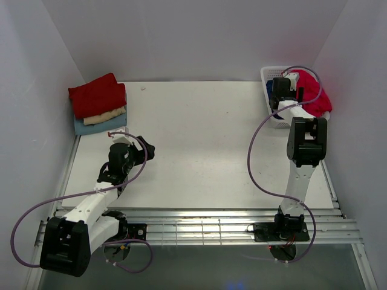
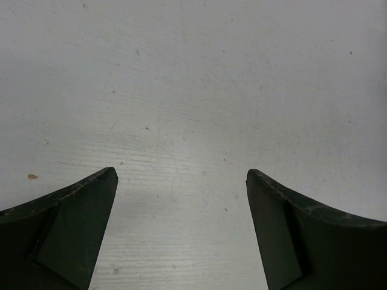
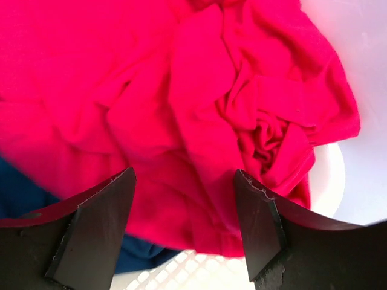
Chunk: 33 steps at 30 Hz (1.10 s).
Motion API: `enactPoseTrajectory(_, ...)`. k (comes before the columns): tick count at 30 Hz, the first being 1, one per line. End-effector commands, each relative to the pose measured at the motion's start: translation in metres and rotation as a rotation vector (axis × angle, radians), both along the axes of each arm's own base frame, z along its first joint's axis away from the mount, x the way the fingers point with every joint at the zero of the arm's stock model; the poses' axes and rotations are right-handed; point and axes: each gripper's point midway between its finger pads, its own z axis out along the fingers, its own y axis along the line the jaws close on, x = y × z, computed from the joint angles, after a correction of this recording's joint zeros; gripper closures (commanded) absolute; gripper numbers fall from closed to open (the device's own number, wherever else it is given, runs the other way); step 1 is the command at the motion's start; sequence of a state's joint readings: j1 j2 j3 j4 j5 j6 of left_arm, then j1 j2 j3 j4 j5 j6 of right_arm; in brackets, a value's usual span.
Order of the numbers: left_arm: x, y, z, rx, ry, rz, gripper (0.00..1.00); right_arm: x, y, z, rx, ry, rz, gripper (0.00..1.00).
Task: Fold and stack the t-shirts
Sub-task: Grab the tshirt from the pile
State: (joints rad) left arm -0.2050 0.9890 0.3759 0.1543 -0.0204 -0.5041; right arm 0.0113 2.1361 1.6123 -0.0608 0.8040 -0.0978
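1. Seen from the overhead camera, the white table (image 1: 199, 151) carries a folded stack in its far left corner: dark red t-shirt (image 1: 97, 93) on top, cream t-shirt (image 1: 106, 116) beneath it, pale blue t-shirt (image 1: 100, 125) at the bottom. A white lattice basket (image 1: 269, 75) stands in the far right corner. A crimson t-shirt (image 1: 311, 90) is heaped in it and spills over the right rim, and a navy t-shirt (image 1: 269, 90) shows at the left side. The left gripper (image 1: 145, 148) sits over bare table, well apart from the stack. The right gripper (image 1: 283, 90) is over the basket.
2. Left wrist view: both fingers spread wide, nothing between them, only bare table surface below.
3. Right wrist view: fingers parted above the crumpled crimson t-shirt, no cloth pinched between them; whether the tips touch the fabric cannot be told. The navy t-shirt lies at lower left, basket lattice along the bottom.
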Motion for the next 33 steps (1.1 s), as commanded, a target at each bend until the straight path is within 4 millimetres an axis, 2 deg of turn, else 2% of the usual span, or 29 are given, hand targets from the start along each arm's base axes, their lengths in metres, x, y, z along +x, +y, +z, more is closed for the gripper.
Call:
enactPoseTrajectory(1, -0.001, -0.003, 0.005, 0.005, -0.045, -0.028, 0.02, 0.004, -0.029, 0.030, -0.070, -0.047, -0.088, 0.28)
enactPoseTrajectory(7, 0.000, -0.003, 0.006, 0.013, -0.062, -0.033, 0.02, 0.000, -0.055, 0.027, -0.092, -0.044, -0.151, 0.29)
enactPoseTrajectory(9, -0.002, -0.009, 0.005, 0.000, -0.063, -0.065, 0.02, -0.001, -0.059, 0.030, -0.099, -0.050, -0.163, 0.29)
enactPoseTrajectory(13, -0.003, -0.009, 0.001, 0.003, -0.057, -0.068, 0.02, -0.003, -0.067, 0.028, -0.099, -0.054, -0.175, 0.29)
enactPoseTrajectory(14, -0.002, -0.009, -0.001, 0.003, -0.051, -0.069, 0.02, -0.004, -0.069, 0.022, -0.100, -0.042, -0.177, 0.30)
enactPoseTrajectory(15, -0.002, -0.009, -0.001, 0.003, -0.050, -0.069, 0.02, -0.004, -0.069, 0.019, -0.100, -0.033, -0.174, 0.36)
enactPoseTrajectory(19, -0.001, -0.010, 0.000, 0.003, -0.051, -0.074, 0.02, -0.005, -0.067, -0.006, -0.081, 0.023, -0.160, 0.40)
enactPoseTrajectory(20, -0.001, -0.010, -0.001, 0.006, -0.050, -0.072, 0.02, -0.005, -0.066, -0.009, -0.073, 0.028, -0.154, 0.44)
enactPoseTrajectory(21, -0.001, -0.009, -0.001, 0.006, -0.050, -0.071, 0.02, -0.003, -0.064, -0.013, -0.058, 0.034, -0.140, 0.57)
enactPoseTrajectory(23, -0.002, -0.009, -0.001, 0.003, -0.051, -0.068, 0.02, -0.004, -0.061, -0.019, -0.037, 0.051, -0.120, 0.77)
enactPoseTrajectory(24, -0.002, -0.009, 0.000, 0.003, -0.053, -0.068, 0.02, -0.003, -0.058, -0.021, -0.019, 0.047, -0.109, 0.92)
enactPoseTrajectory(26, -0.002, -0.009, 0.000, 0.004, -0.055, -0.068, 0.02, -0.005, -0.054, -0.017, 0.010, 0.051, -0.094, 0.92)
enactPoseTrajectory(27, -0.002, -0.009, 0.000, 0.003, -0.056, -0.068, 0.02, -0.003, -0.048, -0.014, 0.040, 0.039, -0.070, 0.92)
enactPoseTrajectory(28, -0.002, -0.009, 0.001, -0.002, -0.058, -0.068, 0.02, -0.001, -0.042, 0.005, 0.063, -0.007, -0.057, 0.92)
enactPoseTrajectory(30, -0.003, -0.010, 0.001, -0.008, -0.057, -0.067, 0.02, 0.003, -0.024, 0.023, 0.117, -0.040, 0.012, 0.92)
enactPoseTrajectory(31, -0.004, -0.009, 0.001, -0.013, -0.057, -0.064, 0.02, 0.005, -0.008, 0.050, 0.128, -0.089, 0.054, 0.92)
enactPoseTrajectory(33, -0.005, -0.010, 0.001, -0.026, -0.057, -0.063, 0.02, 0.009, 0.019, 0.083, 0.141, -0.131, 0.133, 0.92)
